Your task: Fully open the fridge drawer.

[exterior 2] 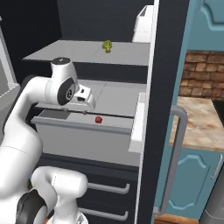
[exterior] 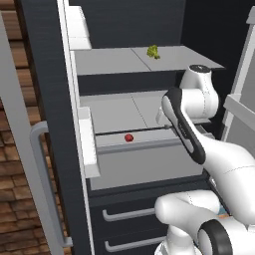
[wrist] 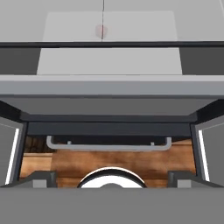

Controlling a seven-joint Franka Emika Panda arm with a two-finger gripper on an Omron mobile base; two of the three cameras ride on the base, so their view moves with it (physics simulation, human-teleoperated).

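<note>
The fridge drawer (exterior: 144, 172) is a wide light-grey box with a flat front, pulled partway out under the lower shelf. A small red item (exterior: 129, 137) lies inside it. In the right base view my gripper (exterior 2: 84, 111) points down over the left part of the drawer (exterior 2: 83, 140), just above its front rim. In the left base view my forearm hides the gripper. The hand view looks straight down past the drawer's rim (wrist: 112, 83). There the gripper (wrist: 110, 177) is open, its fingertips (wrist: 37, 177) are wide apart, and nothing is between them.
A green item (exterior: 153, 51) sits on the upper shelf (exterior 2: 65, 54). Below the grey drawer are dark drawers with silver bar handles (exterior: 129, 214) (wrist: 108, 144). Open fridge doors with white bins (exterior: 88, 142) (exterior 2: 138, 122) flank the opening.
</note>
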